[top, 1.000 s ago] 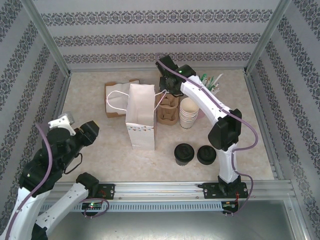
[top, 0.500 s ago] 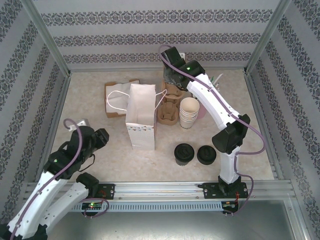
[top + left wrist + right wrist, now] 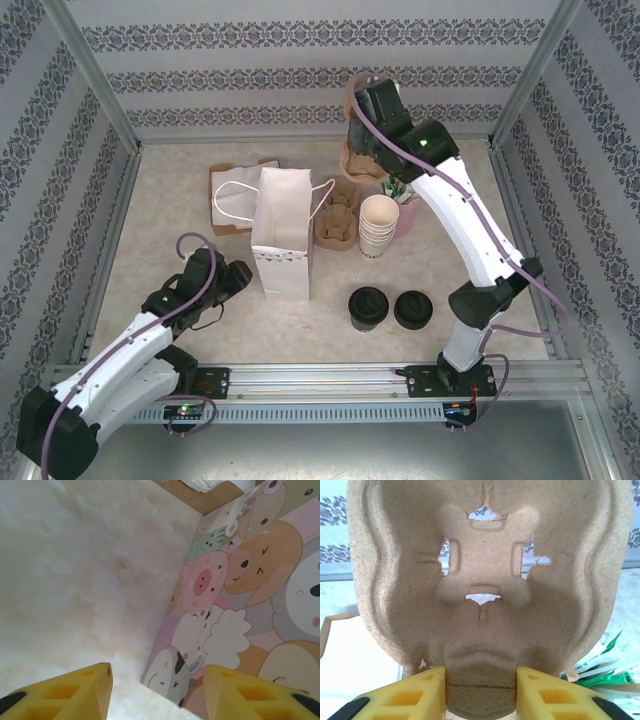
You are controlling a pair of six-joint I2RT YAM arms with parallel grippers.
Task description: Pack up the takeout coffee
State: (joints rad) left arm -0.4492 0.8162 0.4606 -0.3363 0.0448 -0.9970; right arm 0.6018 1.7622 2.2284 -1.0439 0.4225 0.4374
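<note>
Cardboard clamped on our right: the right tool [image 3: 480,680] pinches a pulp cup carrier [image 3: 480,555], held high near the back wall [image 3: 250,80]. Our left tool [image 3: 157,675] sits spread (yellow fingers [image 3: 75,695] well apart) just beside the cartoon-printed paper bag [image 3: 240,605]. We spot the takeout coffee [image 3: 367,305] standing on the tabletop [image 3: 180,260], right of the bag.
</note>
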